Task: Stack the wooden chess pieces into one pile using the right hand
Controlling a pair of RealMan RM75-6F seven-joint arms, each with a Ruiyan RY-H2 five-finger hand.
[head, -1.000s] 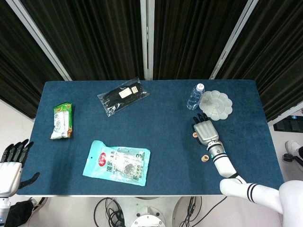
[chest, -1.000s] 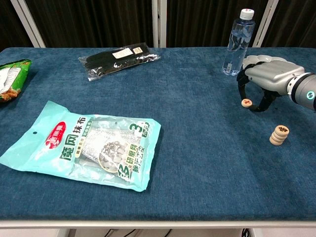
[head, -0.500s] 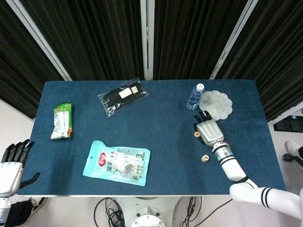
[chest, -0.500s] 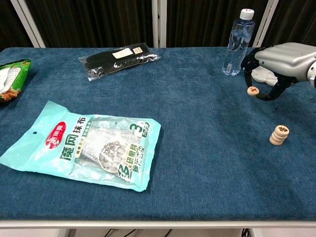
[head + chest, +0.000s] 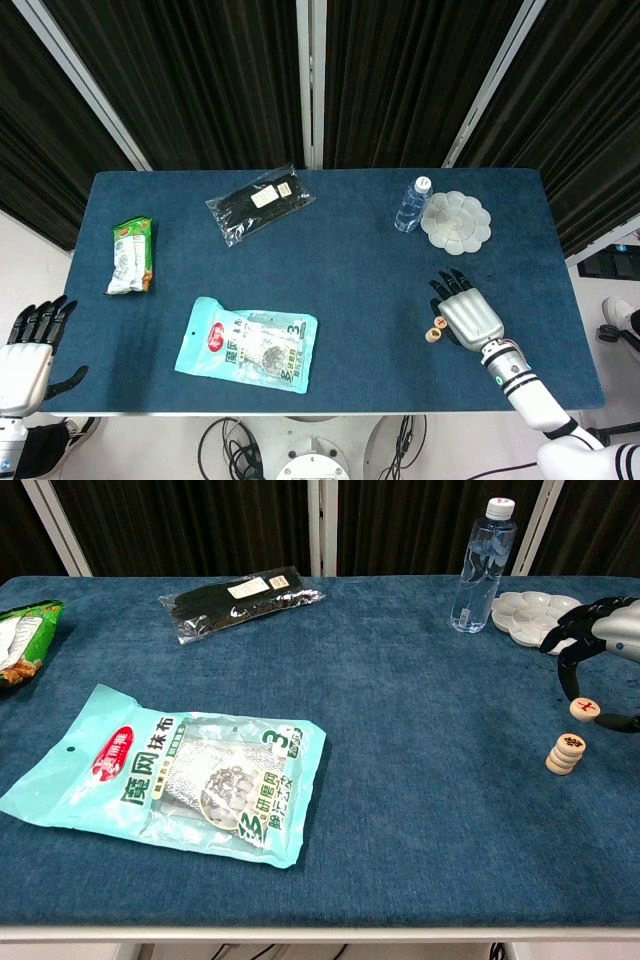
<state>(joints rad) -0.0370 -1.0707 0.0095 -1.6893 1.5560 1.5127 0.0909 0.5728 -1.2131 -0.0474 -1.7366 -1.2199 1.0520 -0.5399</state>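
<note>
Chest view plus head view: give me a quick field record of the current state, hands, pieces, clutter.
right hand: pinches one wooden chess piece, lifted off the table, just above and beside the stack
stack: wooden pieces piled on the blue table, near its right edge
left hand: off the table's near-left corner, fingers spread, holding nothing
water bottle: upright, far right
white palette dish: beside the bottle
teal packet: flat, front left
black packet: far centre
green snack bag: left edge
</note>
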